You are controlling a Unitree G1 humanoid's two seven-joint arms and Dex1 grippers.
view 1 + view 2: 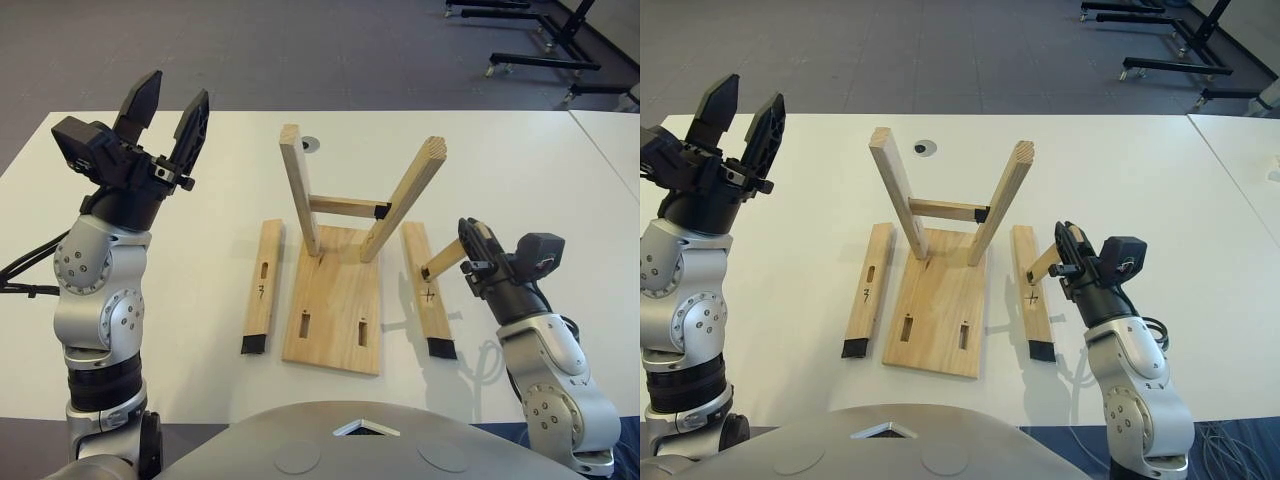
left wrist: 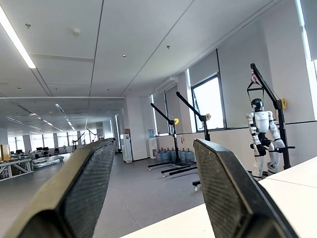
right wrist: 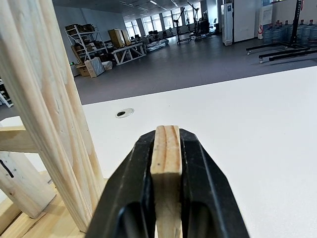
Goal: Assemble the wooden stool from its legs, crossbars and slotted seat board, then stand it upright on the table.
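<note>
Near the pen-marked leg (image 1: pixel 432 315), right fingers (image 3: pixel 203 198) clamp a crossbar (image 3: pixel 166 163); left fingers (image 1: pixel 140 100) gape wide.

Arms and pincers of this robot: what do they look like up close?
The left arm and right arm are rounded silver-grey segments with round joint caps ringed by small screws. Each wrist is black and carries a boxy black camera. The left pincer and right pincer each have two black tapering fingers. Black cables hang beside the left arm.
</note>
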